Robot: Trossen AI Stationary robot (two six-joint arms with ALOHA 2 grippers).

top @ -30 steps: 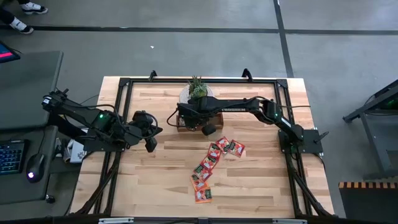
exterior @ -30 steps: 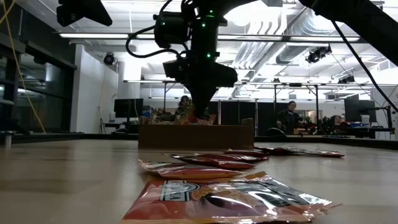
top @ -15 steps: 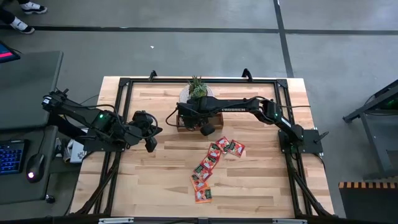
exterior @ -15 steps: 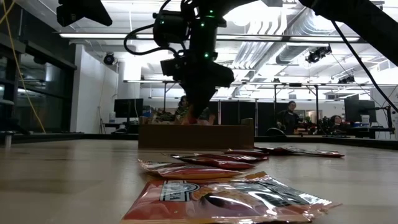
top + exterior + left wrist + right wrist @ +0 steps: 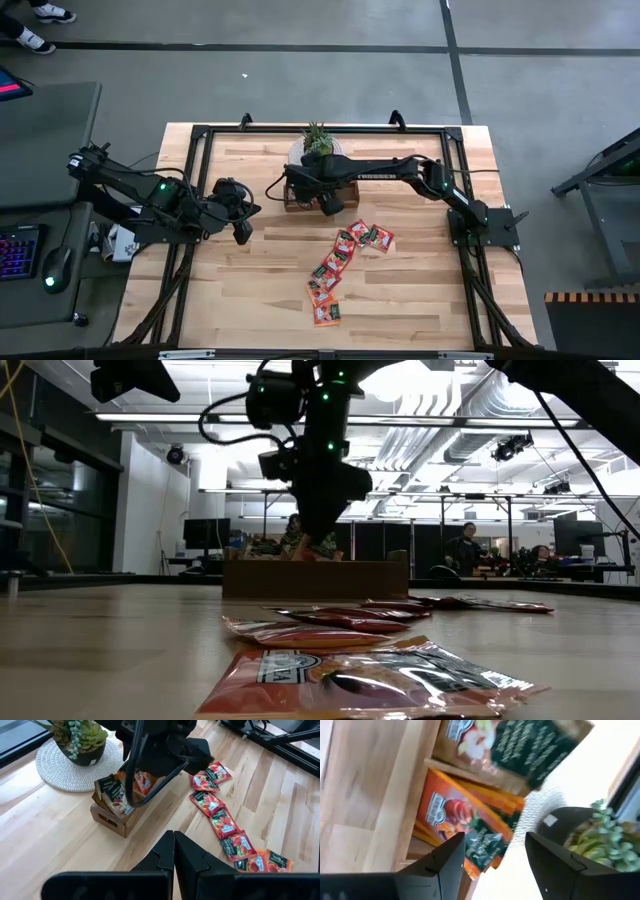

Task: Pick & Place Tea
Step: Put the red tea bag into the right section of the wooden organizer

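Several red-orange tea sachets (image 5: 335, 265) lie flat in a crooked row on the table's middle, also in the low view (image 5: 350, 675) and the left wrist view (image 5: 220, 820). More sachets stand on edge in the brown wooden tray (image 5: 292, 200) at the far middle. My right gripper (image 5: 326, 203) hangs open over the tray, pointing steeply down. Its fingers stand on either side of an orange sachet (image 5: 465, 825) that leans in a compartment. My left gripper (image 5: 243, 228) is shut and empty above the table's left part.
A potted succulent (image 5: 318, 143) on a round white woven mat (image 5: 55, 765) stands just behind the tray. A black metal frame (image 5: 200, 135) runs around the table's edges. Bare wood lies to the left and right of the sachet row.
My right gripper has opened over the tray and let go of an orange sachet, which now stands in the compartment. The gripper has stayed where it was.
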